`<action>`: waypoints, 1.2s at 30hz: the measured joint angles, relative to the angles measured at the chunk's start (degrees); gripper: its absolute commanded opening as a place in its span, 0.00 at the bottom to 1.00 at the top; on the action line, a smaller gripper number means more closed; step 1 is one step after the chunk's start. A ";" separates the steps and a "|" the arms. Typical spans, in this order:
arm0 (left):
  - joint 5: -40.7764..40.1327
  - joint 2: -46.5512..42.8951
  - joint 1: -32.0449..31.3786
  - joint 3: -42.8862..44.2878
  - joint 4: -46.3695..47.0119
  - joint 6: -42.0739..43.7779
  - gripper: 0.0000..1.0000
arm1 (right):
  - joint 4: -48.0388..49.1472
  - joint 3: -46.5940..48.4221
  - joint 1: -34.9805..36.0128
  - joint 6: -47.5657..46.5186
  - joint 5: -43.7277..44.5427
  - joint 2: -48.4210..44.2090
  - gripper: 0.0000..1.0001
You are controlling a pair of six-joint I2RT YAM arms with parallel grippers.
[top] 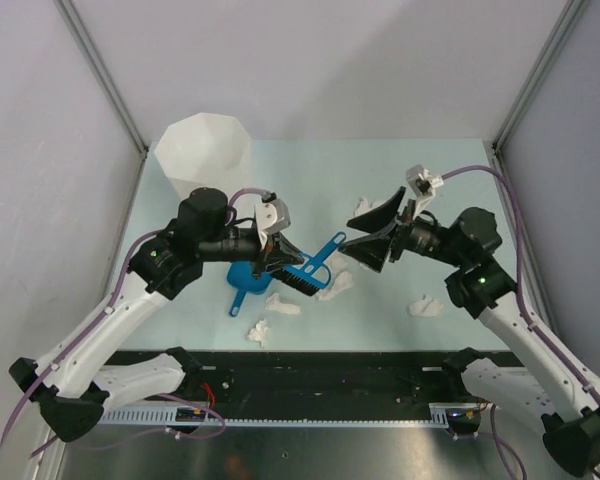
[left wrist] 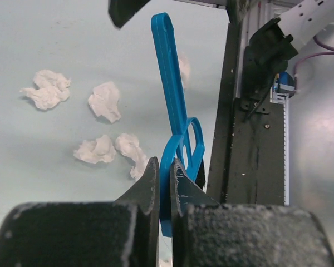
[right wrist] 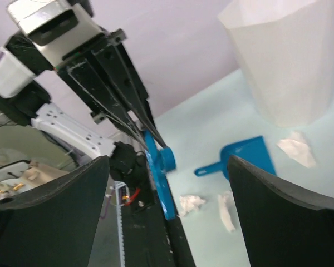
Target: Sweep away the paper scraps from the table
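My left gripper [top: 278,255] [left wrist: 164,164] is shut on the head of a blue brush [top: 317,264] [left wrist: 172,105] [right wrist: 157,178], held above the table [top: 310,170]. Its dark bristles point toward the near edge. A blue dustpan [top: 246,281] [right wrist: 247,156] lies on the table under the left wrist. My right gripper [top: 352,232] [right wrist: 168,164] faces the brush from the right, open, with nothing between its fingers. White paper scraps lie by the brush [top: 335,285], near the front [top: 283,303] [top: 260,330], at the right [top: 423,305] and behind [top: 365,200]. More scraps [left wrist: 104,101] [right wrist: 192,201] show in both wrist views.
A tall white faceted bin [top: 202,150] [right wrist: 289,55] stands at the back left corner. Grey walls close in the table on three sides. A black rail [top: 320,375] [left wrist: 250,150] runs along the near edge, with both arm bases near its ends.
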 measured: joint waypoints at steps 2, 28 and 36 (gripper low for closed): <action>1.14 0.02 0.00 0.20 0.11 -1.01 0.00 | 4.24 -0.28 3.02 2.21 0.92 2.01 0.78; 4.98 -0.02 0.72 0.52 1.16 -5.09 0.00 | 10.36 -0.72 9.66 3.02 2.67 6.36 0.00; -5.86 0.17 1.62 0.52 1.62 -6.91 0.93 | 3.72 -0.74 11.04 0.33 12.87 3.63 0.00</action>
